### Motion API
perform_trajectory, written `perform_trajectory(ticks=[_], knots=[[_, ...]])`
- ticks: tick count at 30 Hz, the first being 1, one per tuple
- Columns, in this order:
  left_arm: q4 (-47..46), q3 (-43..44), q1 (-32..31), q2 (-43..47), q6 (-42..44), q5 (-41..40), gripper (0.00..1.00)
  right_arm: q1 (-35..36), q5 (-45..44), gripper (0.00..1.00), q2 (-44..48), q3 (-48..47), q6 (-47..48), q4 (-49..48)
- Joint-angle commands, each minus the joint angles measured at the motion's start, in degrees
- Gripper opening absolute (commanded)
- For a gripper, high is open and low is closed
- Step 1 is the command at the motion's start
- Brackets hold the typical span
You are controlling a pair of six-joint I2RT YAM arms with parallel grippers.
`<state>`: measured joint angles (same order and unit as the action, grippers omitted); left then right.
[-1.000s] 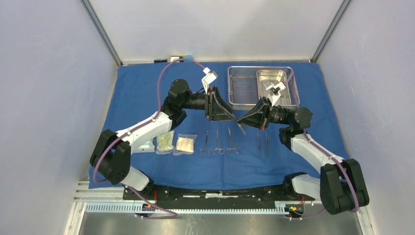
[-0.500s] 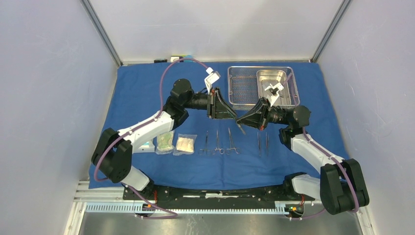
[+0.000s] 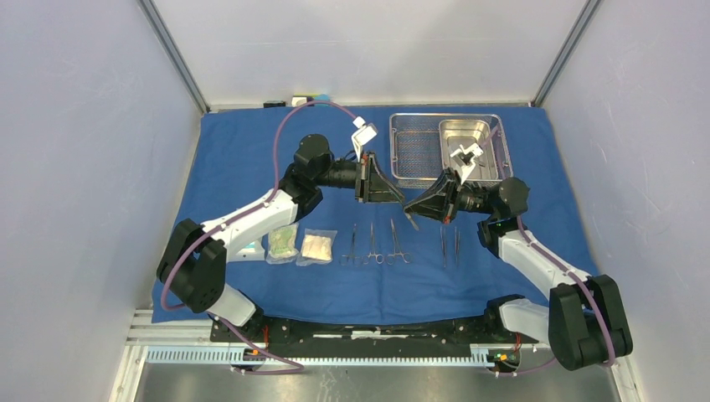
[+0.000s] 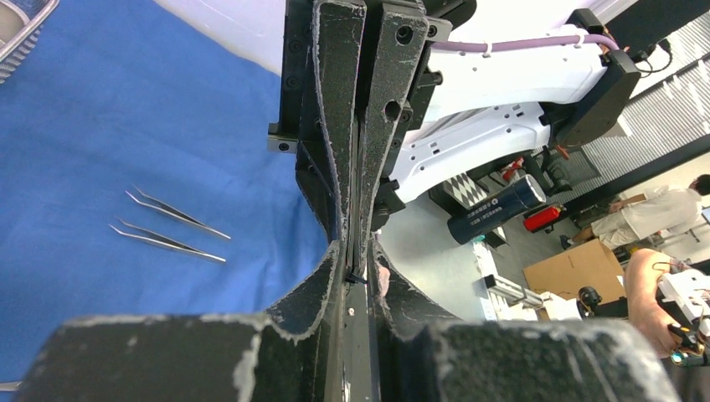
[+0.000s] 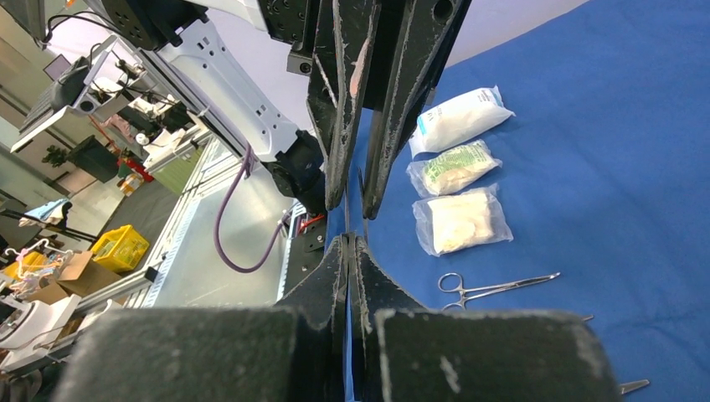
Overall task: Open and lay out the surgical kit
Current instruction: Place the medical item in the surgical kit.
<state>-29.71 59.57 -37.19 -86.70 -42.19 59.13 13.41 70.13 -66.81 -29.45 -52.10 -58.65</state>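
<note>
The blue cloth [image 3: 243,159] lies spread flat, with the steel mesh tray [image 3: 393,151] and its inner pan [image 3: 465,136] at the back right. Three clear packets [image 3: 283,243] and a row of scissor-like instruments [image 3: 373,244] lie near the front, with two tweezers [image 3: 450,243] to their right. Above the middle, my left gripper [image 3: 402,201] and right gripper [image 3: 409,204] meet tip to tip. Both are shut on one slim metal instrument [image 3: 413,220], whose end slants down below them. The left wrist view shows that strip [image 4: 356,335] between my left gripper's [image 4: 358,251] jaws.
Grey enclosure walls stand close on the left, right and back. A metal rail carrying the arm bases [image 3: 368,327] runs along the near edge. In the right wrist view one pair of forceps [image 5: 494,289] lies just beneath my right gripper [image 5: 347,241], beside the packets [image 5: 459,219].
My left gripper's jaws came together from wide apart onto the instrument that the right gripper holds. The left arm edged slightly right. The right gripper stayed shut.
</note>
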Motion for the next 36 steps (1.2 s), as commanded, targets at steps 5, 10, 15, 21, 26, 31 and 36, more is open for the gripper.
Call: perform_trajectory(ticks=[5, 10, 15, 21, 26, 31, 36], knots=[[4.1, 3.99, -0.43, 0.7, 5.88, 1.18, 0.23, -0.14, -0.11, 0.0, 0.69, -1.22, 5.23, 4.61], [11.56, 5.27, 0.16, 1.45, 11.91, -1.92, 0.52, -1.15, -0.88, 0.0, 1.9, -4.5, 21.41, 24.48], [20.03, 6.45, 1.99, 2.77, 18.79, -8.22, 0.77, -1.65, -16.38, 0.0, 3.56, -13.43, 52.93, 64.55], [27.58, 7.32, 3.86, 3.59, 23.86, -20.8, 1.0, -3.72, -40.38, 0.0, 8.91, -8.87, 54.89, 69.35], [30.57, 8.1, 6.38, 4.32, 25.08, -25.59, 1.0, -6.74, -49.98, 0.0, 11.28, -4.55, 52.19, 69.9], [33.43, 8.71, 7.22, 4.11, 27.35, -27.19, 1.0, -9.37, -57.64, 0.0, 10.78, -2.01, 49.15, 73.99], [33.31, 8.1, 7.22, 3.03, 27.36, -27.74, 1.0, -11.09, -60.65, 0.0, 11.05, -0.6, 46.2, 77.32]])
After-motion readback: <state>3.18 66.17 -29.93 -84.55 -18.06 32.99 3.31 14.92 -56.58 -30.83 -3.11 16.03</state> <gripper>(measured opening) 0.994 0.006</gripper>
